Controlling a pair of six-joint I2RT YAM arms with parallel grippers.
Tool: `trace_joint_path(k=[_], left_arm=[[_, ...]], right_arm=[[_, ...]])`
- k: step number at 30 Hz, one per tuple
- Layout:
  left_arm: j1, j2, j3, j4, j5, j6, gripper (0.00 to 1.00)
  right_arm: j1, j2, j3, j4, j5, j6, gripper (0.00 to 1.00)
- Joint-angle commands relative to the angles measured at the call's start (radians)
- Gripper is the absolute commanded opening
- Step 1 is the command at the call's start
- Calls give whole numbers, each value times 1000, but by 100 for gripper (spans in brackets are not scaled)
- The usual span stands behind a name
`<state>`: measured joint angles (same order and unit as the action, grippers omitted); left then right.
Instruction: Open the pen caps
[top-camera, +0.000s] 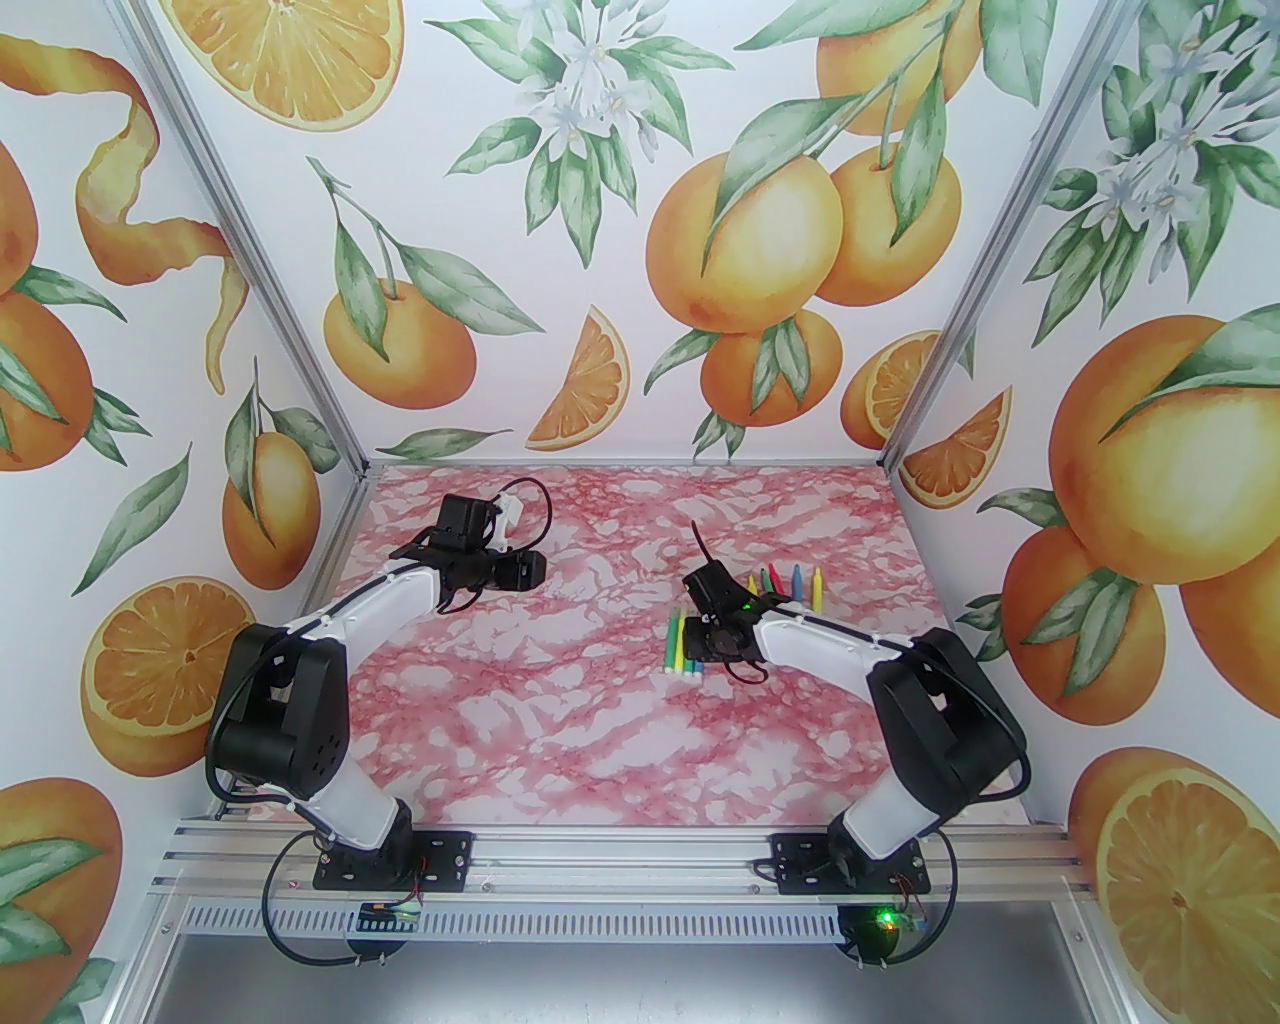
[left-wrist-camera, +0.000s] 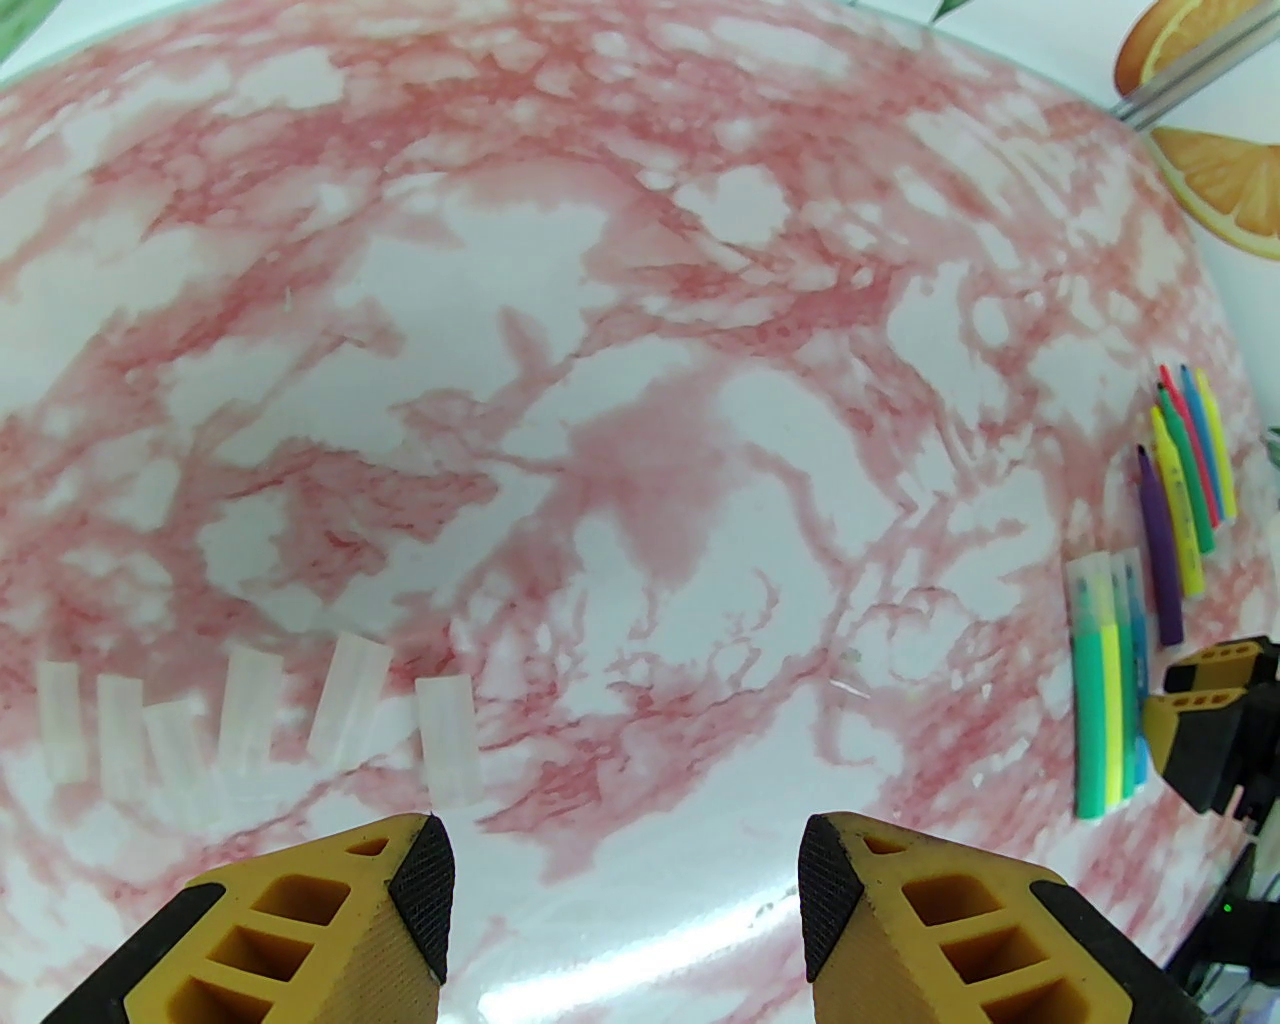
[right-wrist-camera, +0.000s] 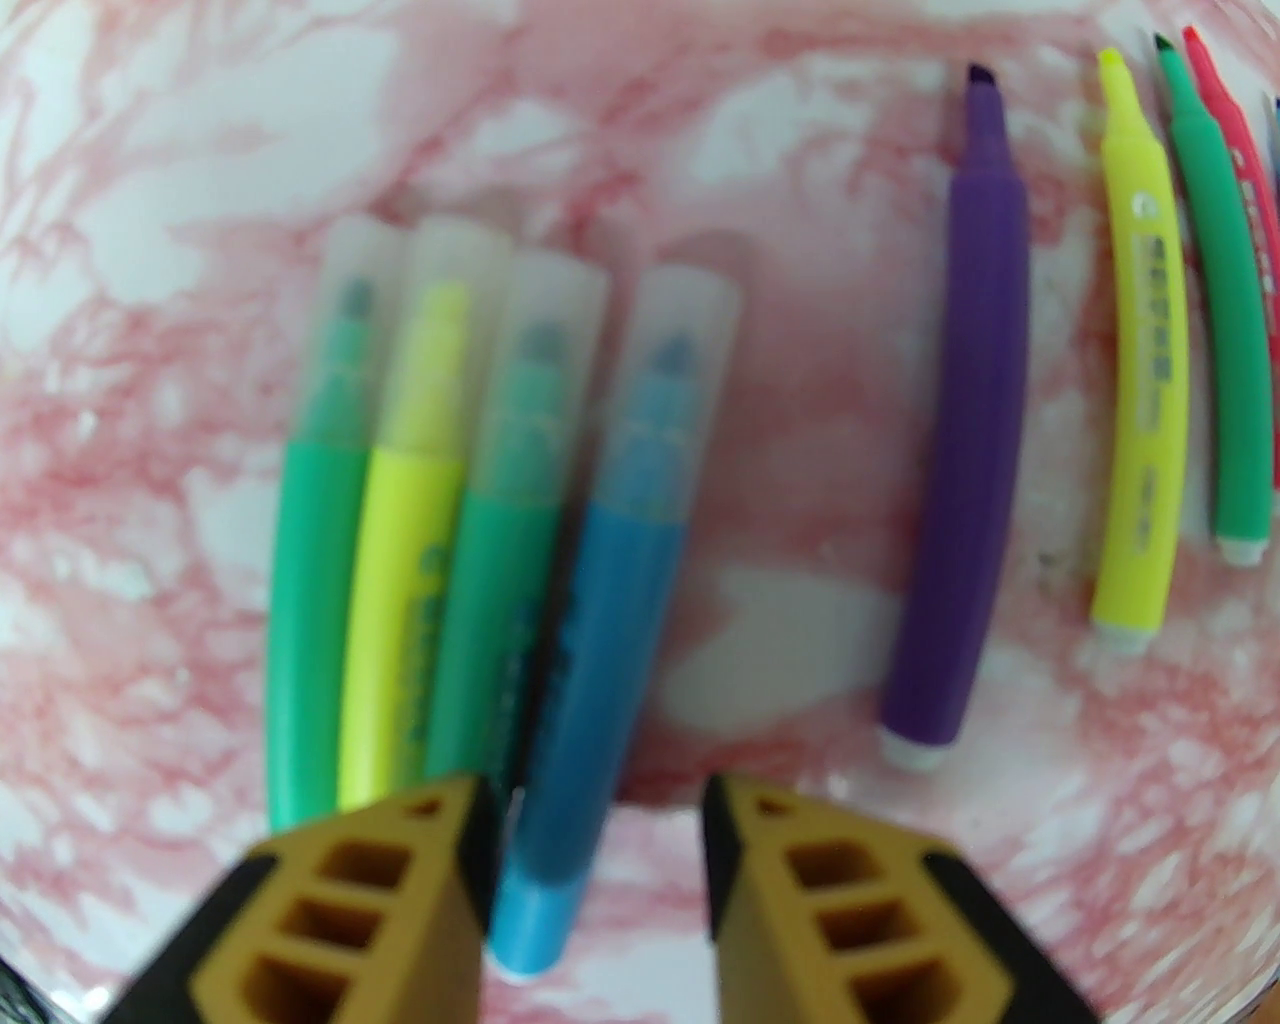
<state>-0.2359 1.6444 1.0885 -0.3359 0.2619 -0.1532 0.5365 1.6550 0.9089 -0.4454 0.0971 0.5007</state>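
Four capped markers lie side by side: green, yellow, green (right-wrist-camera: 500, 560) and blue (right-wrist-camera: 610, 620). Each wears one of the pen caps, a clear translucent sleeve such as the blue marker's (right-wrist-camera: 680, 350). My right gripper (right-wrist-camera: 600, 830) hovers open over the blue marker's tail end, which sits close to the left finger. Several removed clear caps (left-wrist-camera: 250, 720) lie in a row on the table ahead of my left gripper (left-wrist-camera: 625, 860), which is open and holds nothing. The capped group also shows from above (top-camera: 683, 645).
Uncapped markers lie to the right: purple (right-wrist-camera: 965, 450), yellow (right-wrist-camera: 1145, 380), green (right-wrist-camera: 1225, 330) and red (right-wrist-camera: 1235, 120), seen from above as a row (top-camera: 785, 585). The pink marble table (top-camera: 600, 740) has free room in the middle and front.
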Motion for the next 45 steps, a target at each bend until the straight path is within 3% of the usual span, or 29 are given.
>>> trace_joint_path(k=[1, 11, 19, 33, 41, 45], left_arm=[[4, -6, -5, 18, 3, 9, 61], [4, -11, -3, 15, 9, 6, 61], [4, -3, -24, 78, 85, -48, 61], [4, -3, -28, 75, 95, -51, 62], [3, 5, -33, 103, 140, -75, 62], [-4, 9, -34, 127, 173, -101, 62]], right_arm=[[9, 21, -13, 8, -4, 13, 39], [8, 55, -17, 22, -1, 15, 35], [8, 60, -4, 12, 8, 2, 25], [9, 104, 37, -22, 26, -7, 20], [9, 72, 42, -27, 27, -21, 16], [9, -28, 14, 36, 11, -25, 11]])
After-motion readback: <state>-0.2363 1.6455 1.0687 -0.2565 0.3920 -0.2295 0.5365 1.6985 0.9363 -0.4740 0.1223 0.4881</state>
